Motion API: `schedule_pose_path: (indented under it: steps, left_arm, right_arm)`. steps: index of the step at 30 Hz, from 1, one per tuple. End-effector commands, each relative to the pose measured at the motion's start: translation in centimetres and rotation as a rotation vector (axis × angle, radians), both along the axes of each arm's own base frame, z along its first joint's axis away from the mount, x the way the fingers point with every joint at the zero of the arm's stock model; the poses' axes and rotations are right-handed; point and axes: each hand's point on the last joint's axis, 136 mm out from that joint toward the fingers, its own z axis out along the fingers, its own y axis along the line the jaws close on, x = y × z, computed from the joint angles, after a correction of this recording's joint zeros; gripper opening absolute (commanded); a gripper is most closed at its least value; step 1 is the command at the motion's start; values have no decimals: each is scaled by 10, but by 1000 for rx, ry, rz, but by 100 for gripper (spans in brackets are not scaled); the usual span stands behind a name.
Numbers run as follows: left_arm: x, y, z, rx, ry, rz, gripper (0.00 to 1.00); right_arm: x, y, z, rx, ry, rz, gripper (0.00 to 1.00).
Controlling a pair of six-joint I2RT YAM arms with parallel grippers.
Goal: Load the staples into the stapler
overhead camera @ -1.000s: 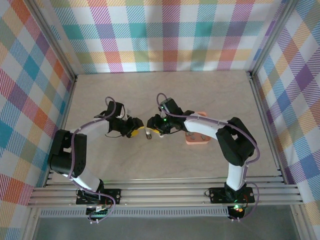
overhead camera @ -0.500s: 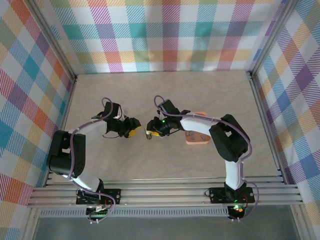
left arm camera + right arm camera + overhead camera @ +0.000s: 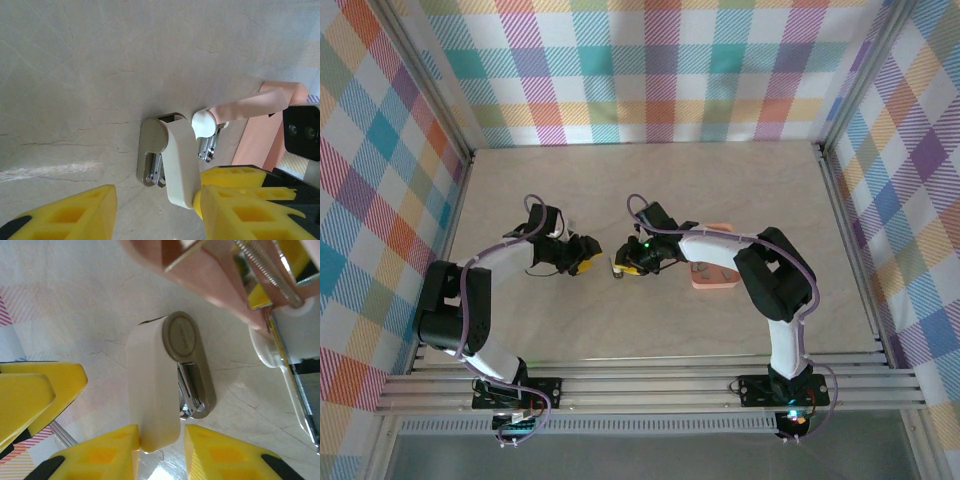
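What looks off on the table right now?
The pink and white plastic mini stapler is splayed open: its pink cover is swung well away from the white body, spring exposed. Nothing looks spilled or broken.

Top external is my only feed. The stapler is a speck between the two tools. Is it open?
Observer: Yes. In the left wrist view the stapler has its pink lid swung up and away.
Operator: Is the right tool on it?
Observer: In the right wrist view the right tool is still closing on the end of the white body.
Operator: And the left tool?
Observer: The left tool stands about half open. Neither finger looks to touch the body.
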Motion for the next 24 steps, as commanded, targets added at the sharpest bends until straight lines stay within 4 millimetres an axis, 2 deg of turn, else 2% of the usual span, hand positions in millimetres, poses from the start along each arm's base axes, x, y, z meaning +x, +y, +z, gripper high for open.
schedule_pose_path:
  steps: [1, 24]
  left_arm:
    - [-1, 2, 2, 4, 4, -10, 48]
    - [-4, 4, -3, 17, 10, -18, 47]
  right_arm:
    - [-11, -3, -18, -43, 38, 24, 29]
    - [-32, -36, -74, -213, 98, 12, 23]
